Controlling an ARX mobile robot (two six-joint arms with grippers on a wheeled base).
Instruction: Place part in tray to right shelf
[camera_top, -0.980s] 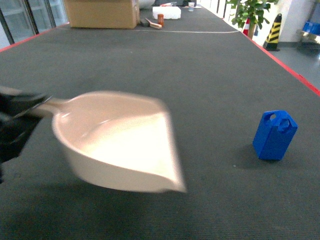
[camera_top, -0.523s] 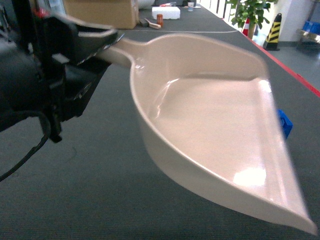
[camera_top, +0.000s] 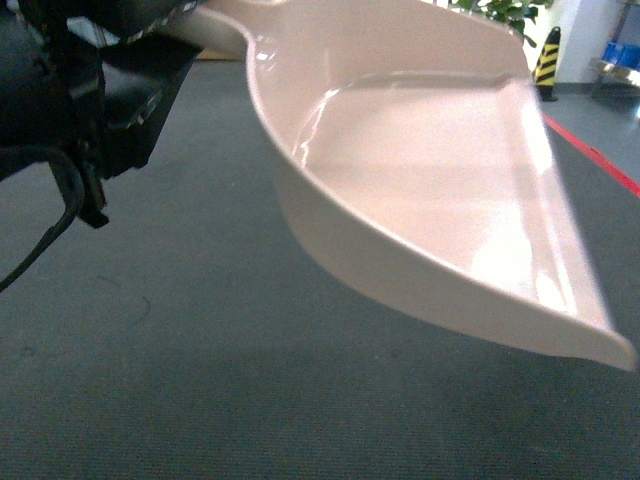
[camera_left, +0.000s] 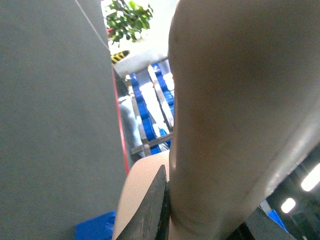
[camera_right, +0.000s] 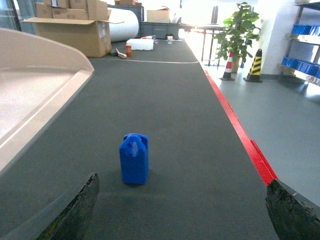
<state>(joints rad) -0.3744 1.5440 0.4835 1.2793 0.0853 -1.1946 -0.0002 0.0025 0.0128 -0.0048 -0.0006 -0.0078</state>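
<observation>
Across the head view: you see the tray (camera_top: 420, 190), a large beige-pink scoop, filling most of the frame from upper left to lower right, lifted off the dark grey mat (camera_top: 200, 380) and casting a soft shadow on it.
Tray shape: its raised curved rim runs along the lower left edge, and its flat open front edge slants down the right side of the frame.
Tray handle: the stub handle points to the upper left corner, where it meets the black body of the left gripper (camera_top: 150, 20).
Left gripper: it has hold of the tray by that handle; in your left wrist view a dark finger (camera_left: 152, 210) lies against the tray's pale underside (camera_left: 235, 100), which fills the right half of that frame.
Right gripper: in your right wrist view two dark fingertips sit at the lower left and lower right corners, spread wide with nothing between them (camera_right: 182, 207).
Part: the part (camera_right: 134, 158), a small bright blue jerrycan-shaped block, stands upright on the mat near the centre of the right wrist view, above the fingertips and apart from them.
Part and tray: the tray's rim occupies the left edge of that view, well apart from the part.
Background: cardboard boxes (camera_right: 75, 30) sit at upper left, a potted plant (camera_right: 237, 32) at upper right, and a red stripe (camera_right: 240, 135) edges the mat on the right.
</observation>
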